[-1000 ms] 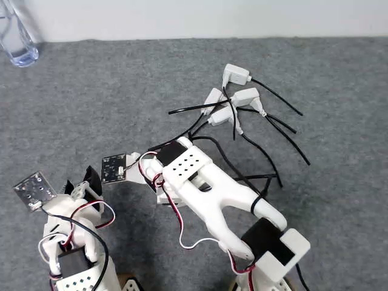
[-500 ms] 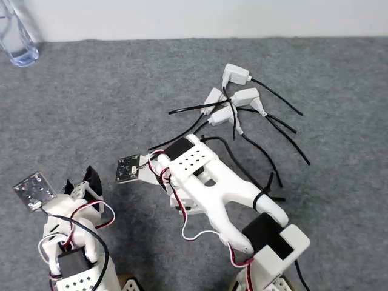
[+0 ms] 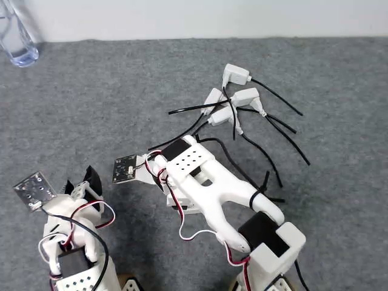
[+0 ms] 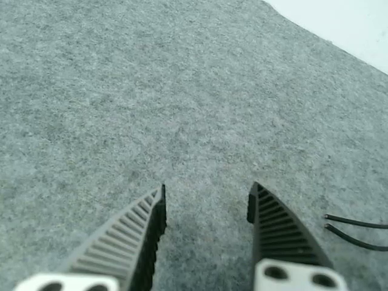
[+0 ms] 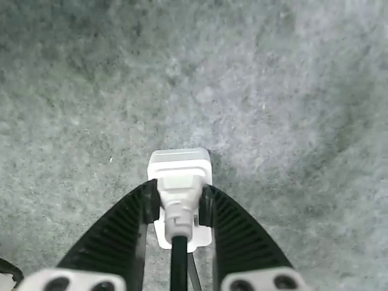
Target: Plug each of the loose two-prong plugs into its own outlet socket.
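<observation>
Grey carpet [image 3: 91,91], white wall [image 3: 182,18] behind | left tool [image 4: 208,188] spread, empty | right tool [image 5: 179,189] clamping white plug [image 5: 179,176]

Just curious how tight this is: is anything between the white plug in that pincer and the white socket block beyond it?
Nothing visible. The right pincer grips the white plastic two-prong plug on its black cable, and the plug's nose seems to meet the white rectangular socket block directly.

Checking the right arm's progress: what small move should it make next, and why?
Probably open and let go of the plug, with the arm staying where it is: the right gripper is shut on the white two-prong plug, which sits lined up against the white outlet socket block, though full seating cannot be told.
</observation>
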